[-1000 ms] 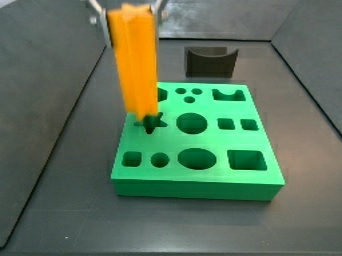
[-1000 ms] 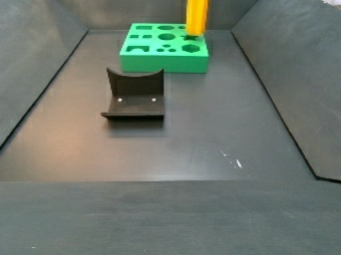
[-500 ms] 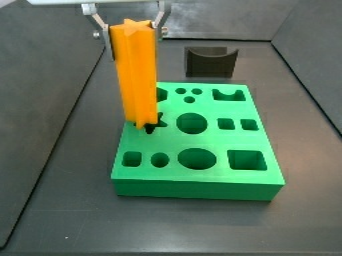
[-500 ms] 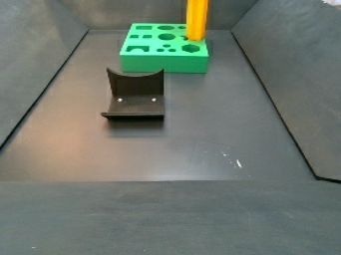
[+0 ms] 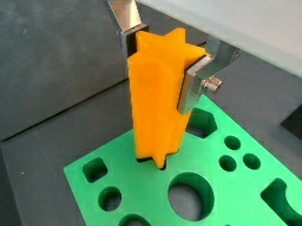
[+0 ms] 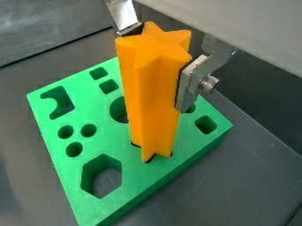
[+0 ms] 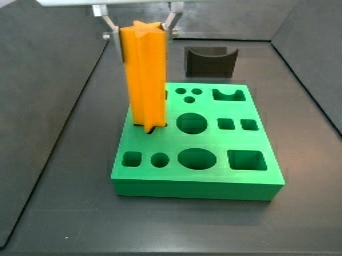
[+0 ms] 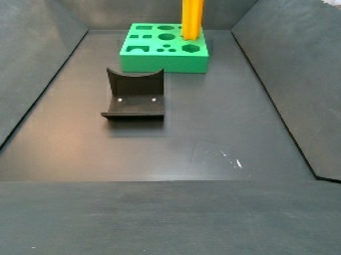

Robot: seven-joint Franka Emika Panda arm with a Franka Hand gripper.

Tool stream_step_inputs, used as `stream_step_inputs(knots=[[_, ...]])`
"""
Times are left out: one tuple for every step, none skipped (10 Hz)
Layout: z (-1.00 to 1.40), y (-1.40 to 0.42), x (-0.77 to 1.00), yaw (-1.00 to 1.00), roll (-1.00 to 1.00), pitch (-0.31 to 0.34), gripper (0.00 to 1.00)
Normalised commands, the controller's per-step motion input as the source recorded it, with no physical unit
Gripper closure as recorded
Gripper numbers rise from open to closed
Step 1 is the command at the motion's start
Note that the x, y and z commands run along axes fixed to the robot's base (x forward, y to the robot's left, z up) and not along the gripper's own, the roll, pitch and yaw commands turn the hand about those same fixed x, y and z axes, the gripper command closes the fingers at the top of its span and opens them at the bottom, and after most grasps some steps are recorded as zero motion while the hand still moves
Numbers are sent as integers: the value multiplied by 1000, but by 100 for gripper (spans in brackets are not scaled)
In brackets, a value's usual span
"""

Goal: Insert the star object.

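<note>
The star object, a tall bright orange ridged prism, stands upright with its lower end just over the star-shaped hole at the edge of the green block. It shows in both wrist views and at the far end in a side view. My gripper is above the block, and its silver fingers clamp the prism's top on two sides. The prism hides the star hole. The green block also shows in the other views.
The dark fixture stands on the floor apart from the green block, behind it in a side view and mid-floor in a side view. The block's other shaped holes are empty. Dark walls ring the floor.
The star object and my gripper have come down together. The prism's lower end is now right over the star hole, and the prism stands straighter.
</note>
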Motion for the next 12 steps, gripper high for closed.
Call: stream_step_inputs(knots=[[-349, 0, 214, -80, 47, 0, 100], [-426, 0, 0, 226, 24, -39, 100], [-369, 0, 0, 563, 104, -51, 100], [-349, -20, -29, 580, 100, -61, 100], [-340, -11, -23, 600, 153, -63, 100], [-329, -34, -20, 534, 143, -63, 100], [-326, -71, 0, 151, 61, -39, 100], [-406, -71, 0, 54, 30, -59, 100], [-531, -100, 0, 37, 91, -83, 100], [-577, -97, 0, 37, 103, -99, 100], [-554, -103, 0, 43, 107, -111, 100], [-543, -89, 0, 51, 89, -121, 100]])
